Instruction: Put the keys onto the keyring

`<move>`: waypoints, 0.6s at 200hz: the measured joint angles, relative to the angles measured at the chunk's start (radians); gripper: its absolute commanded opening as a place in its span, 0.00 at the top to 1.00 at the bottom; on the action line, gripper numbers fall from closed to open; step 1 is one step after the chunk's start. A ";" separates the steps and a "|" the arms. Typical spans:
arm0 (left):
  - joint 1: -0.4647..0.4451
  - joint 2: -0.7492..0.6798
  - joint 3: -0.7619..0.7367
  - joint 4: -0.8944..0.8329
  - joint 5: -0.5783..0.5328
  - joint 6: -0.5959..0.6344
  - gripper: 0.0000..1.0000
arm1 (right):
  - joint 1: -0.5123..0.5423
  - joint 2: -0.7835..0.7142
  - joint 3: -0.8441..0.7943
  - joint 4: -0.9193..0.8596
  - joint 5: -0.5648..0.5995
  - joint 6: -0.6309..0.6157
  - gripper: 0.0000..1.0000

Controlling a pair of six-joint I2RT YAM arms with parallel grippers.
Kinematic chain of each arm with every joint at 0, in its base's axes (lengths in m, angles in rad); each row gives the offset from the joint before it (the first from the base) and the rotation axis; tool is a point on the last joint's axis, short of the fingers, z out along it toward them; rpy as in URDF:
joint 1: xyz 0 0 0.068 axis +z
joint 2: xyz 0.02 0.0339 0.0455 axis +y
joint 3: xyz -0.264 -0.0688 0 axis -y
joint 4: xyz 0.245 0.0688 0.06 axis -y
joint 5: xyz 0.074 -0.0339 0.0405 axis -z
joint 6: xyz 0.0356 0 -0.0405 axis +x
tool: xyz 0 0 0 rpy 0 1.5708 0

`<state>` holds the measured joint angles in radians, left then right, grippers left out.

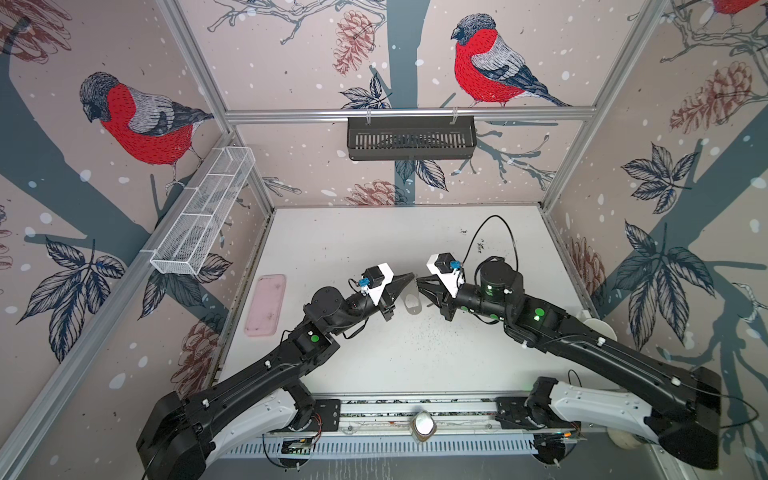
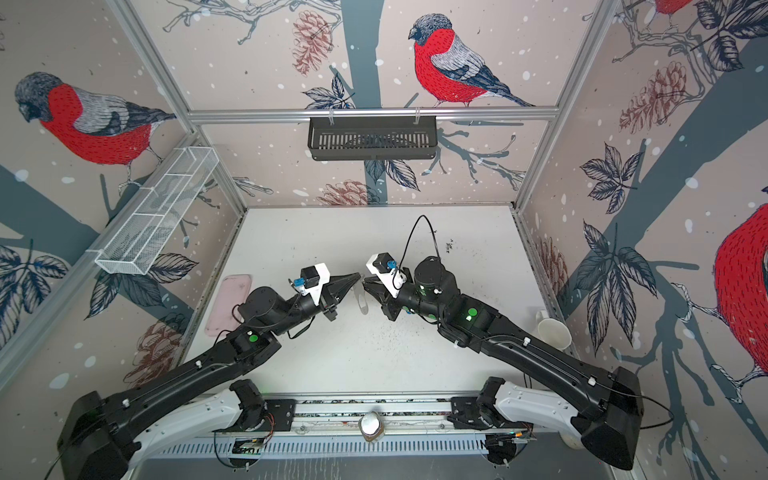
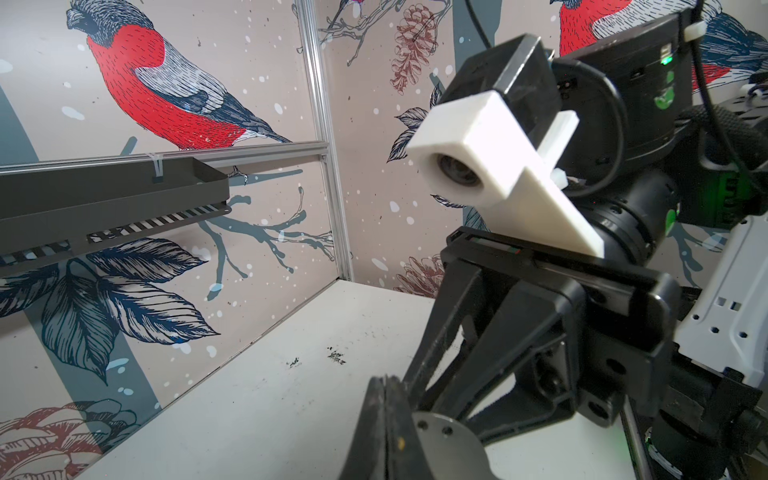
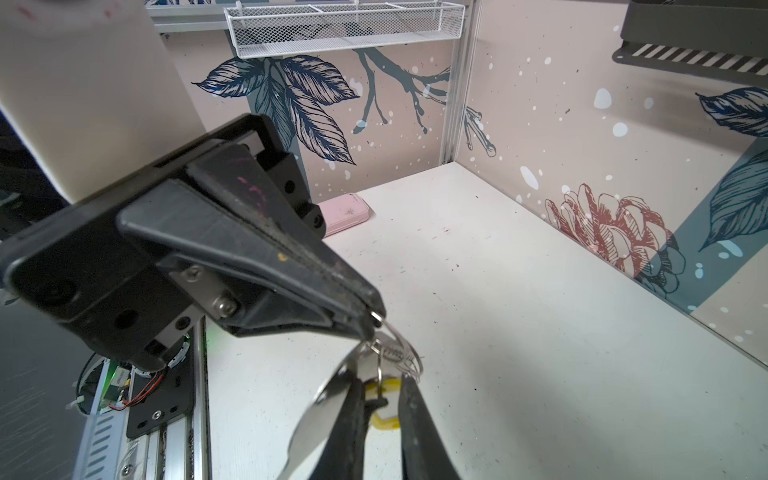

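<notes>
Right wrist view: left gripper, jaws together, pinches the keyring, lower centre; right gripper jaws slightly apart around yellow key, grip unclear; arms angled inward.

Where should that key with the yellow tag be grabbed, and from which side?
By the yellow tag, pinched from both sides, coming in from opposite the left gripper. That gripper is shut on the small ring above, so the tag hangs free below it, and it looks chunkier than that thin ring. The right gripper is slightly open around it; whether it's pinching it yet is unclear.
</notes>
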<state>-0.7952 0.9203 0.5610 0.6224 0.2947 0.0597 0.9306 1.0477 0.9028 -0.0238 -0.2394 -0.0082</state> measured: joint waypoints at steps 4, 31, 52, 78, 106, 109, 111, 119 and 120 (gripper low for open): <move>0.000 0.000 0.000 0.000 0.000 0.000 1.00 | 0.002 0.000 0.000 0.001 -0.004 -0.001 0.87; 0.000 0.003 -0.002 0.001 0.001 0.000 1.00 | 0.012 0.000 0.000 0.003 -0.023 -0.022 0.91; 0.000 0.004 -0.003 0.001 0.007 0.000 1.00 | 0.019 0.002 0.000 0.003 -0.024 -0.031 0.93; 0.000 0.005 -0.006 0.001 0.016 0.000 1.00 | 0.027 0.006 0.000 0.005 -0.024 -0.047 0.94; 0.000 0.005 -0.010 0.003 0.018 -0.001 1.00 | 0.033 0.010 0.001 0.005 -0.025 -0.055 0.87; 0.000 0.005 -0.010 0.004 0.018 -0.001 1.00 | 0.033 0.011 0.001 0.005 -0.026 -0.058 0.86; 0.000 0.005 -0.010 0.005 0.018 -0.001 1.00 | 0.033 0.011 0.001 0.005 -0.027 -0.060 0.86; 0.000 0.005 -0.011 0.008 0.018 -0.001 1.00 | 0.035 0.014 0.002 0.005 -0.031 -0.073 0.84; 0.000 0.005 -0.011 0.008 0.018 -0.001 1.00 | 0.036 0.014 0.002 0.005 -0.031 -0.073 0.84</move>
<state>-0.7948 0.9253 0.5495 0.6308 0.3130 0.0589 0.9665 1.0618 0.9047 -0.0189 -0.2707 -0.0814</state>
